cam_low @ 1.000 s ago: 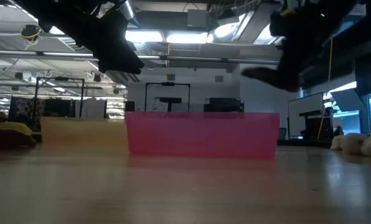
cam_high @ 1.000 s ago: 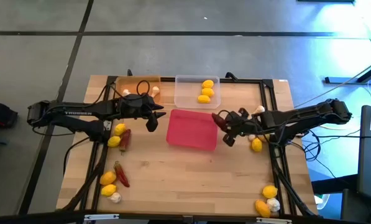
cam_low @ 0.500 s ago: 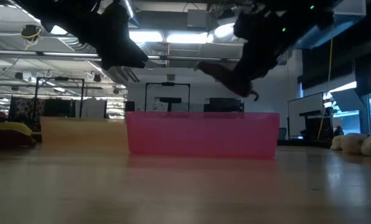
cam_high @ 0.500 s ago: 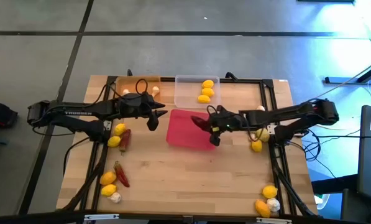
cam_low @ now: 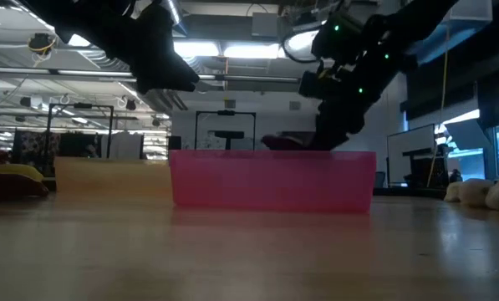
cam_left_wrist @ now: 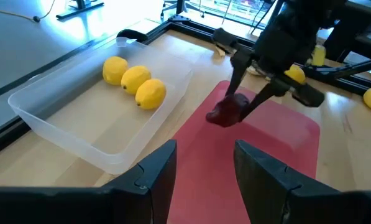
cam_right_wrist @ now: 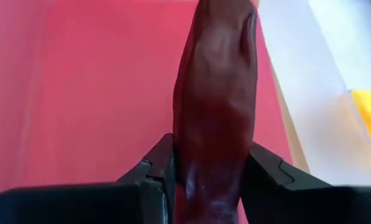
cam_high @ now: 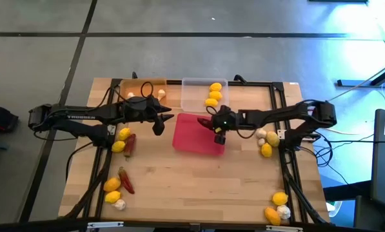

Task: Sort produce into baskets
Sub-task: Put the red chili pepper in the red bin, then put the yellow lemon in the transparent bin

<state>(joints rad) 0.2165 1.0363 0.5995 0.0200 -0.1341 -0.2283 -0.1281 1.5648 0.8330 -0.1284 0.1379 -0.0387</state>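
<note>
My right gripper point(cam_high: 216, 127) is shut on a dark red chili pepper point(cam_high: 207, 121) low over the pink-red basket point(cam_high: 191, 138), near its far right corner. The left wrist view shows the same pepper point(cam_left_wrist: 227, 112) over the basket's pink floor point(cam_left_wrist: 284, 134). The clear basket point(cam_high: 193, 96) behind it holds three lemons point(cam_high: 213, 94). The orange basket point(cam_high: 140, 87) holds garlic bulbs. My left gripper point(cam_high: 158, 124) hovers open with nothing in it, just left of the pink-red basket. My right gripper pinches the chili pepper point(cam_right_wrist: 215, 155) between its two fingers point(cam_right_wrist: 155, 169), near one end. The fingers slant down from the table's right side. The rest of the pepper point(cam_high: 204, 120) sticks out past the fingertips toward the left, low over the basket.
Loose lemons point(cam_high: 121, 140), chili peppers point(cam_high: 125, 180) and a garlic bulb point(cam_high: 119, 204) lie along the table's left side. Garlic point(cam_high: 262, 135) and a lemon point(cam_high: 266, 151) lie right of the pink-red basket, with more produce point(cam_high: 277, 207) at the near right corner.
My right gripper has carried the chili pepper toward the table's left, from beside the pink-red basket to over it. It has sunk to about the rim's height and rolled at the wrist. My left gripper has kept still.
</note>
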